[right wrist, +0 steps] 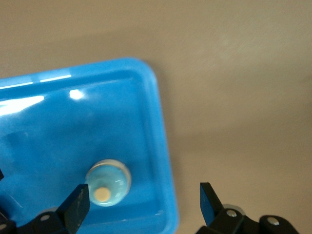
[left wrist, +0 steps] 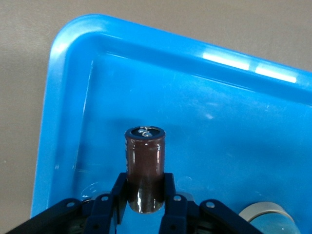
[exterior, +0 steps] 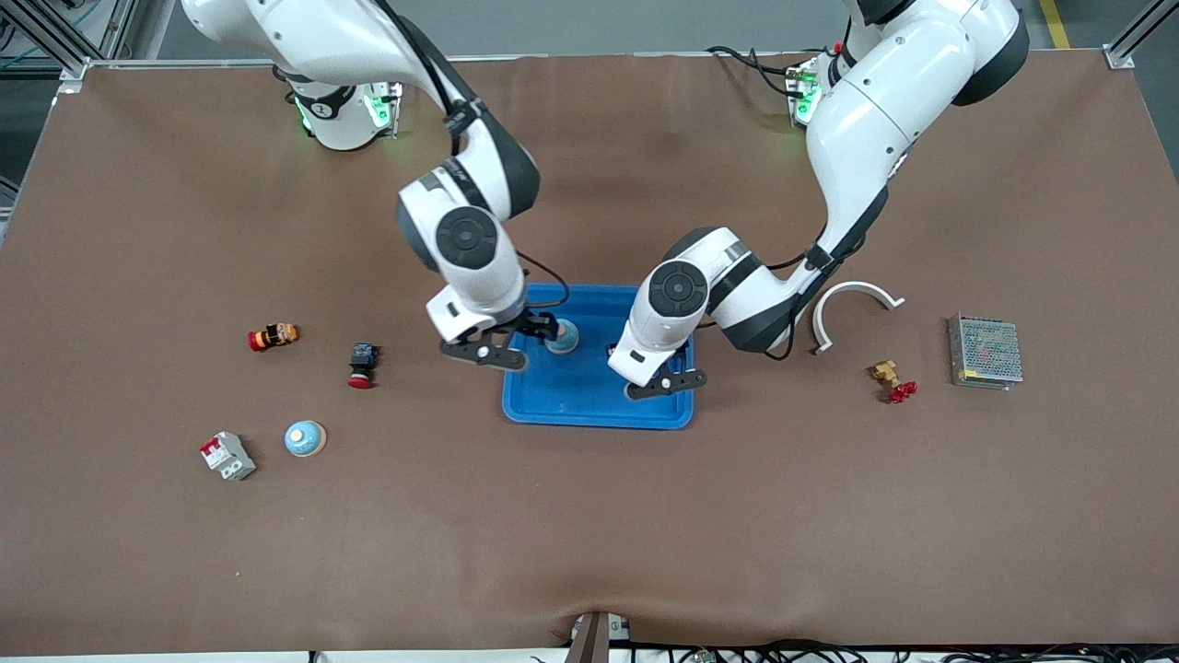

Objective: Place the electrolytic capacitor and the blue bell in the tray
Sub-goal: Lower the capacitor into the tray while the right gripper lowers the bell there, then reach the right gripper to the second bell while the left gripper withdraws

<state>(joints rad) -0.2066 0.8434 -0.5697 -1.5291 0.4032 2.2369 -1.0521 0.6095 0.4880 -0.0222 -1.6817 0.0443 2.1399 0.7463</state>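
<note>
The bright-blue tray (exterior: 589, 405) lies mid-table. My left gripper (exterior: 665, 384) is over the tray's end nearest the left arm. In the left wrist view the left gripper (left wrist: 145, 202) is shut on a dark brown electrolytic capacitor (left wrist: 145, 165), held just above the tray floor (left wrist: 219, 131). A blue bell (exterior: 562, 336) sits in the tray. It shows in the right wrist view (right wrist: 108, 183) and partly in the left wrist view (left wrist: 265, 217). My right gripper (exterior: 485, 354) is open and empty over the tray's rim (right wrist: 161, 136) beside this bell. A second blue bell (exterior: 305, 438) sits on the table toward the right arm's end.
Toward the right arm's end lie an orange-red part (exterior: 273, 336), a black-red push button (exterior: 361, 364) and a grey-red circuit breaker (exterior: 227, 456). Toward the left arm's end lie a white curved bracket (exterior: 852, 308), a brass valve (exterior: 892, 380) and a metal power supply (exterior: 986, 352).
</note>
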